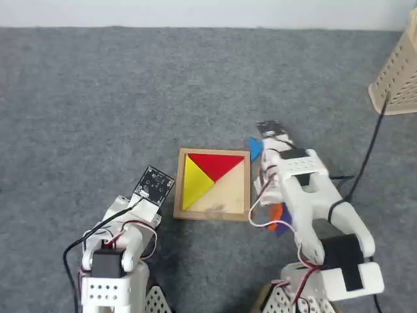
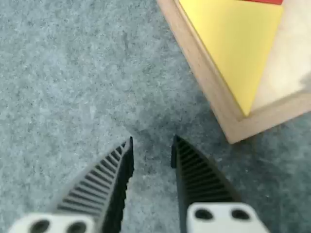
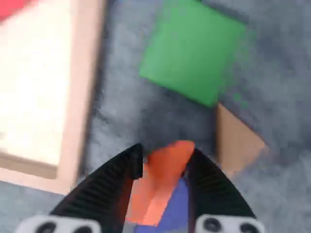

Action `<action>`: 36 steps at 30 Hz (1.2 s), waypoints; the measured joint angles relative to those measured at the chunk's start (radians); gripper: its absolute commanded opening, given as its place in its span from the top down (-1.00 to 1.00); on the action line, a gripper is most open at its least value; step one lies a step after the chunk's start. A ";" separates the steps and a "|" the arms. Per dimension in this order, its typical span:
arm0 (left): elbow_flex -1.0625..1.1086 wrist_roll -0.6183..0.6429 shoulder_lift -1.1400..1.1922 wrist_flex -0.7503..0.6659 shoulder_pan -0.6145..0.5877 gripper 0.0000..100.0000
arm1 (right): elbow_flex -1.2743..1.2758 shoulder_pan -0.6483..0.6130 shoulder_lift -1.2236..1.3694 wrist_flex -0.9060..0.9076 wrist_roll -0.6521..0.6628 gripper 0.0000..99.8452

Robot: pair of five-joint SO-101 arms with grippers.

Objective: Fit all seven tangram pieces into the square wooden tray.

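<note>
1. High view: the square wooden tray [image 1: 228,195] lay on the grey table [image 1: 98,98]. It held a red triangle [image 1: 216,164] and a yellow triangle [image 1: 193,184], and its lower right part was bare. A blue piece [image 1: 255,149] lay just beside the tray's right rim.
2. Left wrist view: the left claw [image 2: 151,143] hung agape and empty over bare table, near a corner of the tray. It was judged best kept clear of the tray.
3. Right wrist view: the right claw [image 3: 166,151] appeared closed on an orange piece [image 3: 163,170], which overlapped a purple piece [image 3: 177,208]. A green square [image 3: 194,53] and a tan piece [image 3: 238,141] lay near (both apart from the jaws).
4. Recommendation:
   - Lift the orange piece straight up, so the purple piece is not dragged along.
   - Carry it over the rim.
   - Turn it to match the bare area's edges.
   - Lower it flat before release.
</note>
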 measured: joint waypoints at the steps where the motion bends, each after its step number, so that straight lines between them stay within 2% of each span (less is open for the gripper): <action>1: 0.000 0.000 0.000 0.000 0.000 0.76 | -0.003 -0.025 0.002 -0.008 0.000 0.89; 5: 0.000 0.000 0.000 0.000 0.000 0.76 | -0.052 -0.086 0.031 -0.012 0.000 0.96; 13: 0.000 0.000 0.000 0.000 0.000 0.76 | -0.169 -0.029 0.054 -0.011 0.000 0.96; 23: 0.000 0.000 0.000 0.000 0.000 0.76 | -0.184 -0.028 0.054 -0.011 0.034 0.95; 30: 0.000 0.000 0.000 0.000 0.000 0.76 | -0.178 -0.029 0.054 0.018 0.034 0.67; 36: 0.000 0.000 0.000 0.000 0.000 0.76 | -0.178 -0.028 0.054 0.087 0.034 0.74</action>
